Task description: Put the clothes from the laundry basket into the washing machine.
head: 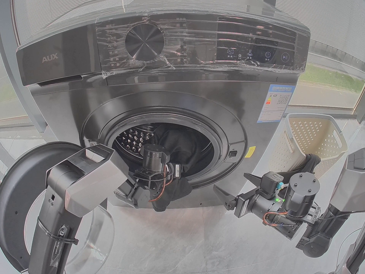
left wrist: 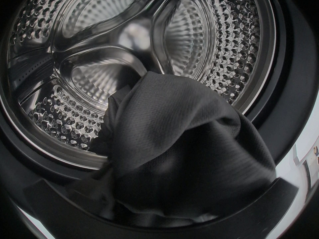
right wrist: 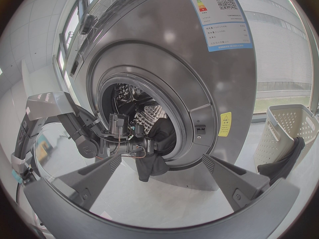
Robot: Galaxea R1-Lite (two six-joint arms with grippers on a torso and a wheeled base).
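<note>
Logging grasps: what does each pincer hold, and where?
Right pincer: open, empty. Left pincer sits against the black garment at the drum mouth; grip cannot be told.

Energy label [head: 276,102] (QR code [head: 283,99]) on washing machine [head: 213,92] front; yellow sticker [head: 250,152] lower down.

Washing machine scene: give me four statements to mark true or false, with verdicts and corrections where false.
1. The washing machine has its door standing open. True.
2. The right gripper holds a garment. False: it is open and empty, in front of the machine.
3. A black garment hangs partly out over the lip of the drum opening. True.
4. The laundry basket is empty. False: a dark cloth drapes over its rim.
</note>
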